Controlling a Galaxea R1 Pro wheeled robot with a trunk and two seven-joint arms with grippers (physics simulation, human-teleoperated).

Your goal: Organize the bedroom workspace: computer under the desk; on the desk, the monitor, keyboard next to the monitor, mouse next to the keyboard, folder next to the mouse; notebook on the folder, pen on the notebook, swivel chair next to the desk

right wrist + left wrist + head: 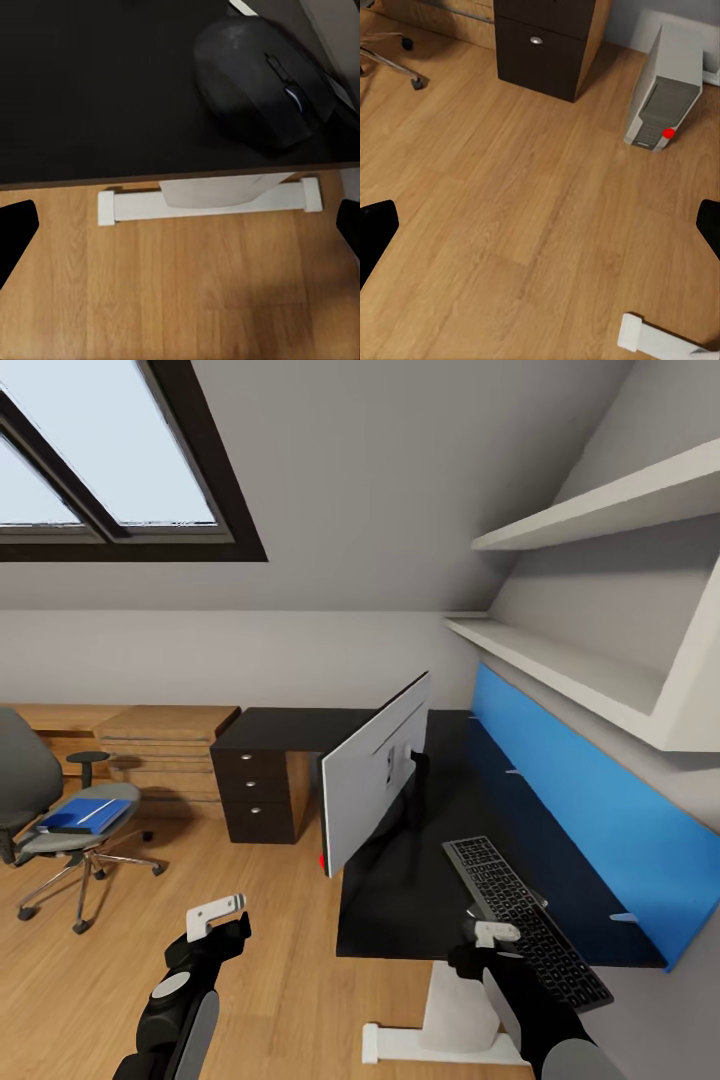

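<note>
- Monitor (375,785) upright on the counter (400,900), grey back facing the room, near the front-left edge. Keyboard (525,920) lies on the counter to its right, along the blue back panel (580,800).
- Mouse (259,79) on the counter close to the front edge, just beside the keyboard's near end; R gripper (493,940) hovers right over it in head view.
- R fingers: tips at the wrist frame's edges, wide apart, holding nothing. Mouse looks set down and free.
- L gripper (215,918) hangs over bare floor (510,225), fingers also spread, empty.
- Computer (664,94) stands on the floor beside the black drawers (547,45), prob. under the counter; hard to confirm from this angle.
- Swivel chair (60,810) well left, apart from the counter, blue folder (88,815) on its seat. Something pale lies on the folder, maybe the notebook; too small to tell.
- Step in hand, my read: mouse placed, next is fetching the folder.
- To do it well: lift R arm straight up so the fingers don't drag the mouse off the edge; turn base toward the chair; approach the folder low from its free edge w/ L fingers wide; keep it level so nothing slides off.
</note>
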